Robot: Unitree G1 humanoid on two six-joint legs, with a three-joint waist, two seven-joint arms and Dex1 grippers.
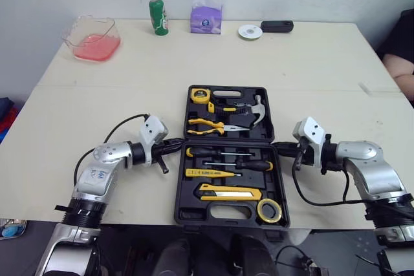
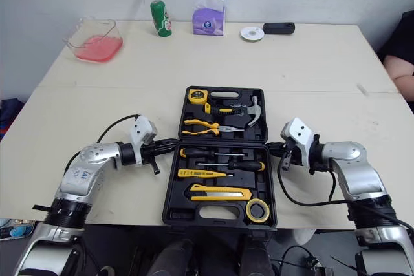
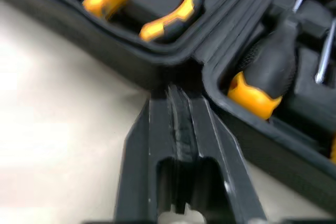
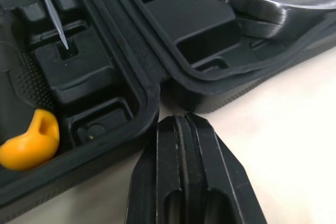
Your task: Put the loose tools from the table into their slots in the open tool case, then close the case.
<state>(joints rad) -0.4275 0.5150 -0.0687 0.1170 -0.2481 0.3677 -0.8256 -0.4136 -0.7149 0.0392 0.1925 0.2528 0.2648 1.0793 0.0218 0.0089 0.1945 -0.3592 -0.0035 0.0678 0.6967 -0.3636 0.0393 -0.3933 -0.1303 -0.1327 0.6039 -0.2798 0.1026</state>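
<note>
The black tool case (image 1: pixel 180 189) lies open at the table's middle front. Its far half holds a tape measure (image 1: pixel 200 94), pliers (image 1: pixel 206 125) and a hammer (image 1: pixel 257 111). The near half holds screwdrivers (image 1: pixel 226 154), a yellow utility knife (image 1: pixel 229 192) and a tape roll (image 1: pixel 269 209). My left gripper (image 1: pixel 176 145) is shut and empty, its tip against the case's left side at the hinge (image 3: pixel 178 90). On the opposite side my right gripper (image 1: pixel 279 149) is also shut on nothing, its tip at the hinge notch (image 4: pixel 181 121).
Along the table's far edge stand a clear container with pink contents (image 1: pixel 94 38), a green bottle (image 1: pixel 158 16), a purple tissue pack (image 1: pixel 206 12), a white disc (image 1: pixel 250 31) and a black device (image 1: pixel 277 26). A person's arm (image 1: pixel 401 69) shows at the right edge.
</note>
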